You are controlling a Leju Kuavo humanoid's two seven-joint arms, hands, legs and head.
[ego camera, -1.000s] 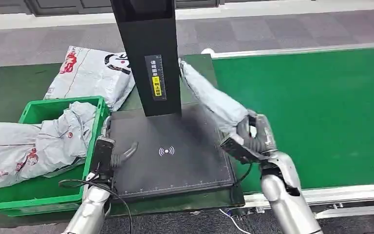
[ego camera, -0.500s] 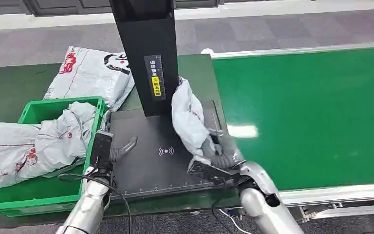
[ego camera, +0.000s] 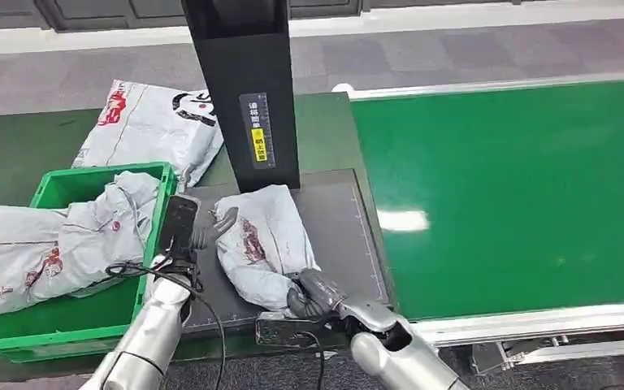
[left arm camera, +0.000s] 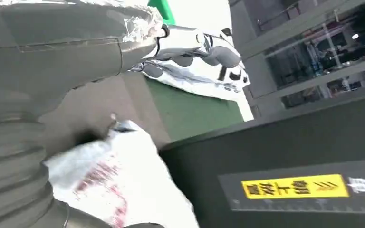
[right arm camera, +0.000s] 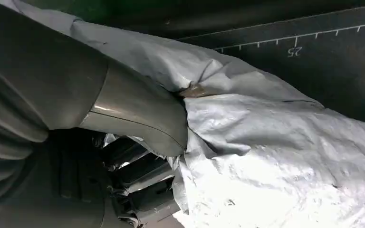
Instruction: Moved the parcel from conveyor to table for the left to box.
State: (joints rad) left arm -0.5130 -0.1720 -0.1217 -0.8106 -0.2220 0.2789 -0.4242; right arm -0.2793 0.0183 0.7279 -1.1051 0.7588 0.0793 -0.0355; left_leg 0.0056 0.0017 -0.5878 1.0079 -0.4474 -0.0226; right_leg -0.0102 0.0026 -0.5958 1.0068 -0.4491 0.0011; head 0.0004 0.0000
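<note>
On the left of the head view, a green crate (ego camera: 49, 321) sits on the dark green table (ego camera: 16, 150) and holds a crumpled grey mailer bag (ego camera: 57, 240) that spills over its left rim. Beside the crate lies a black scanning pad (ego camera: 341, 236), and on it rests the parcel (ego camera: 262, 244), a grey bag with red print. The right hand (ego camera: 313, 296) grips the parcel's near end at the pad's front edge, fingers wrapped into the plastic. The left hand (ego camera: 203, 231) hovers at the parcel's left side with its fingers apart, holding nothing; whether a fingertip touches the bag is unclear. A black post (ego camera: 244, 89) with a yellow label rises behind the parcel and hides part of the table. Another printed bag (ego camera: 150, 122) lies flat behind the crate. The green conveyor (ego camera: 520, 187) runs along the right.

From the left wrist view, the left hand (left arm camera: 190, 45) is spread over open space, with the parcel (left arm camera: 123, 185) close to it and the post (left arm camera: 290, 166) just beside. The far bag (left arm camera: 204, 80) is partly blocked by the fingers.

From the right wrist view, the right hand (right arm camera: 128, 142) pinches a bunched fold of the parcel (right arm camera: 275, 142) between thumb and darker fingers, over the pad (right arm camera: 342, 61) with its ruler marks. Much of the hand is cut off.
</note>
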